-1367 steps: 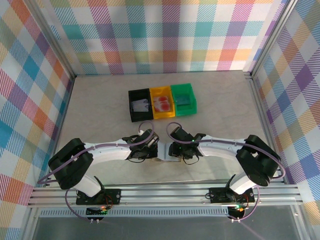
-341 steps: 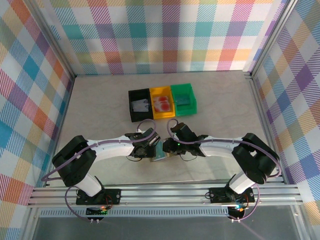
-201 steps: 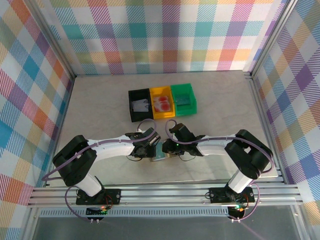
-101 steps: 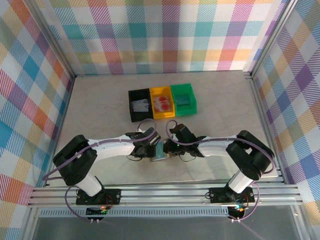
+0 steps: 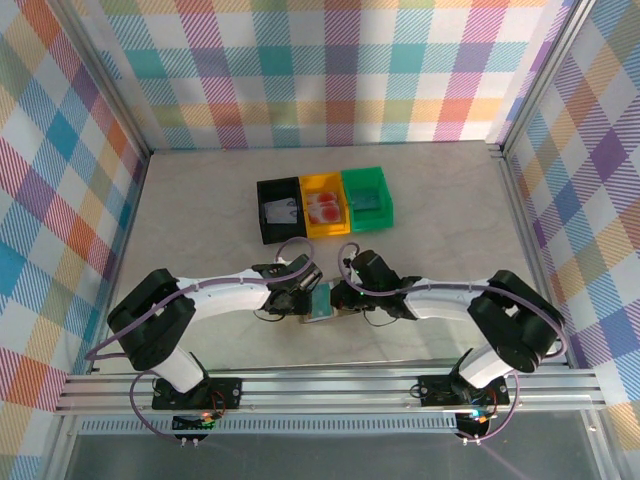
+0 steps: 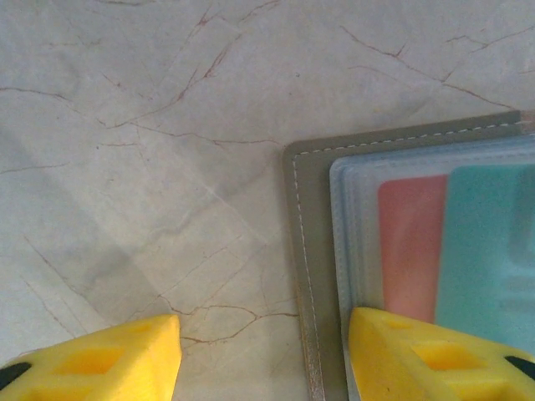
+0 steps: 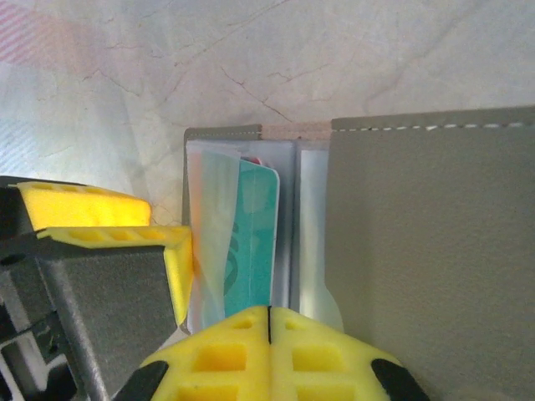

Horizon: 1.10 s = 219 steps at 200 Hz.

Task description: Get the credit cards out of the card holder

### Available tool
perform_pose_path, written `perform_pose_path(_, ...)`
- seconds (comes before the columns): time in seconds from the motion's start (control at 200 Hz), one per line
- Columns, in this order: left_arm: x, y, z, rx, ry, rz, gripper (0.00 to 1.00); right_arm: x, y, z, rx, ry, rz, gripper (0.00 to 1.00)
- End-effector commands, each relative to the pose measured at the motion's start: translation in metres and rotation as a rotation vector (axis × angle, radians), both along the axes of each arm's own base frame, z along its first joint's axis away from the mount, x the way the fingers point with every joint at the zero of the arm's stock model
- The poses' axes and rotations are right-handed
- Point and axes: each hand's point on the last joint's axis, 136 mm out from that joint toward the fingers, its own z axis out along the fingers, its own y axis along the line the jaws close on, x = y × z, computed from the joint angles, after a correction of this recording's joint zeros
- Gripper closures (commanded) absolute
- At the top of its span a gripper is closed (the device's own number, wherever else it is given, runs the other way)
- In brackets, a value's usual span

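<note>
Left gripper (image 6: 261, 351) straddles the card holder (image 6: 313, 251) edge (open tabletop (image 6: 125, 167) beyond).

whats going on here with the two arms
Two robot arms are working over an open card holder lying on the table, to get its cards out. The left gripper is open, one finger resting on the holder's edge. The right gripper is shut at the end of a teal card tucked in the holder; a red card sits beside it.
</note>
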Motion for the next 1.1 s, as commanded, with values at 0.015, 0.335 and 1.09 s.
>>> perform_pose_path(0.015,-0.018,0.005,-0.042,0.042,0.102,-0.052,0.44,-0.003,-0.01,0.003,-0.007,-0.018,0.006,1.0)
perform_pose_path(0.335,-0.017,0.002,-0.041,0.037,0.102,-0.06,0.44,-0.001,-0.018,0.015,0.014,-0.05,-0.002,1.0)
perform_pose_path(1.09,-0.021,-0.008,-0.056,-0.006,0.145,-0.058,0.44,-0.006,0.002,0.009,0.105,-0.01,0.062,0.8)
